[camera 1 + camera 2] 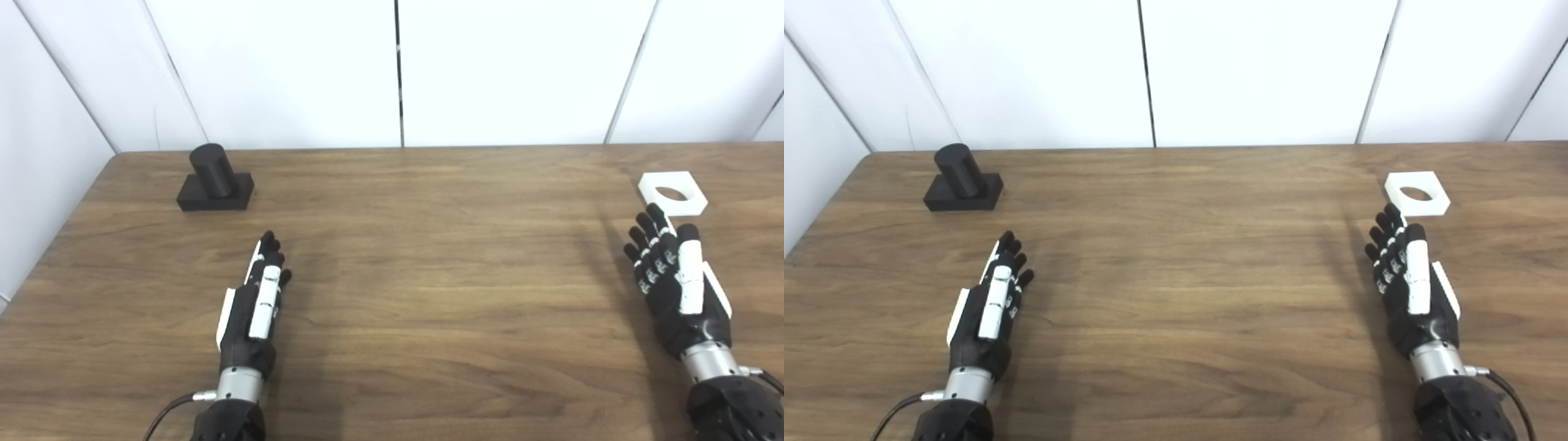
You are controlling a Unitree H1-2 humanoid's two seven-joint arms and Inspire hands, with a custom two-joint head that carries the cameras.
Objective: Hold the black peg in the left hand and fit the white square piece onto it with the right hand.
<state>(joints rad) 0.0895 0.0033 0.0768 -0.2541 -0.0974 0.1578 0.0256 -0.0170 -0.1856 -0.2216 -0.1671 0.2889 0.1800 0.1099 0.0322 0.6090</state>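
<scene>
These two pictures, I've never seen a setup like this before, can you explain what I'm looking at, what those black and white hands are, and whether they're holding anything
These are two views of one scene, taken by two cameras set side by side on a humanoid robot's head, looking down at a wooden table. That is why they look almost the same.

The black and white things coming in from the bottom edge are the robot's own mechanical hands. The left hand and the right hand are both open, fingers stretched forward, and neither holds anything.

Two things lie on the table. At the far left stands a black peg: a round post on a flat block. At the far right lies a white square piece, flat, with a round hole in its middle. The right hand's fingertips are just short of it, while the left hand is well short of the peg.
</scene>
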